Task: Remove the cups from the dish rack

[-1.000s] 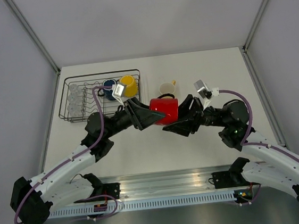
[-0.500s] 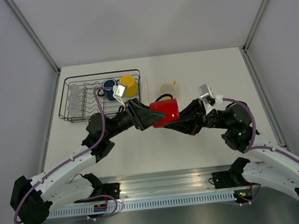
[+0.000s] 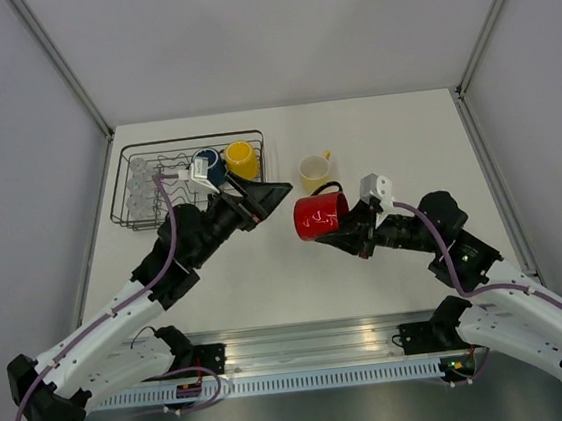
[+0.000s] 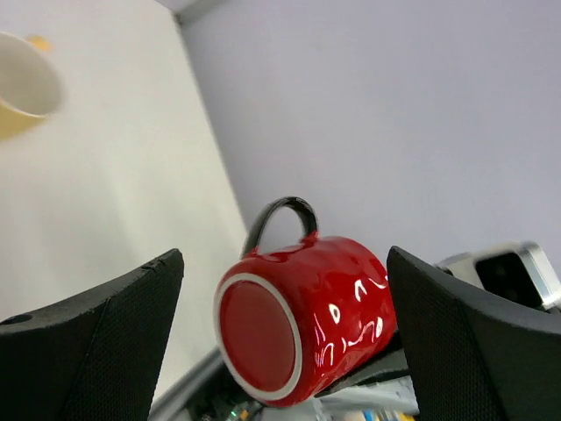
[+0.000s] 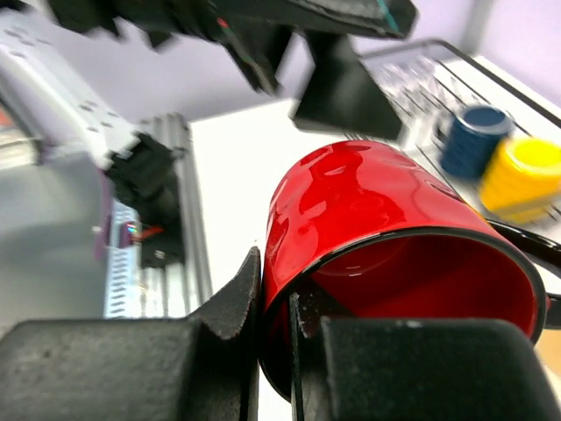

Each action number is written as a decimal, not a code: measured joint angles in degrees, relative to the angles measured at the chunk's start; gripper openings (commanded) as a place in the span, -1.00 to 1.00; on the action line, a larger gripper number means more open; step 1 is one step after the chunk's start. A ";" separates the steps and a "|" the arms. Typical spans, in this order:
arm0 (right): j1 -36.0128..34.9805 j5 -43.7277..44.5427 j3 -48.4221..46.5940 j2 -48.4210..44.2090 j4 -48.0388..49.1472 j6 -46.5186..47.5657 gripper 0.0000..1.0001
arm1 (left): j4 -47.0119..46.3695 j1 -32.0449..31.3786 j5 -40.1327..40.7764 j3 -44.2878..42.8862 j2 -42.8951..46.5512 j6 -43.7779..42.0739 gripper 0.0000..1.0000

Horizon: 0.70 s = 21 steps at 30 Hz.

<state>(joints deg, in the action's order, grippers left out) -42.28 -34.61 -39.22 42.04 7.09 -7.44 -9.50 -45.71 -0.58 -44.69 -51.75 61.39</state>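
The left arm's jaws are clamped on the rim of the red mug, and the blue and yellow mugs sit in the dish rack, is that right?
Not the left: the right arm's jaws pinch the red mug's rim, as the right wrist view shows. The blue mug and yellow mug do sit in the dish rack.

Tabletop (image 3: 267,272) lies open; 1 cream mug (image 3: 313,173) blocks farther back.

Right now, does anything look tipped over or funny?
The red mug is tipped on its side, because the right gripper pinches its rim. Nothing looks spilled or broken.
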 measured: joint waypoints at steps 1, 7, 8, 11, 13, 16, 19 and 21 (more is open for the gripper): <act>0.00 1.73 -0.42 0.02 -2.21 1.16 -0.99 | 2.62 0.00 2.47 -0.72 0.24 -0.42 0.99; -0.09 17.25 -7.65 5.66 -16.70 8.15 -0.99 | 16.46 0.02 12.72 -3.56 2.43 -5.75 0.99; -0.09 19.93 -9.38 7.72 -18.80 9.27 -0.99 | 18.53 0.02 13.62 -4.22 2.95 -7.13 0.99; 0.15 26.25 -13.22 13.33 -23.85 13.27 -0.99 | 24.68 0.04 15.67 -7.30 4.42 -11.32 0.99; 0.31 28.85 -13.55 15.08 -25.68 16.26 -0.99 | 28.55 0.04 16.76 -9.73 5.46 -14.14 0.99; 1.90 29.73 -13.53 16.46 -27.26 21.31 -0.99 | 33.35 0.04 17.57 -11.85 8.11 -18.23 0.99; 6.23 28.44 -13.62 17.88 -27.47 25.51 -0.99 | 38.86 0.04 18.34 -12.63 12.48 -22.14 0.99; 10.82 25.99 -14.53 20.26 -28.65 27.36 -0.99 | 42.77 0.04 18.56 -12.74 15.89 -24.68 0.99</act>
<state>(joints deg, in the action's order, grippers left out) -31.46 -8.62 -53.76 62.30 -21.56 19.92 33.28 -45.67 17.98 -57.43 -35.86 36.71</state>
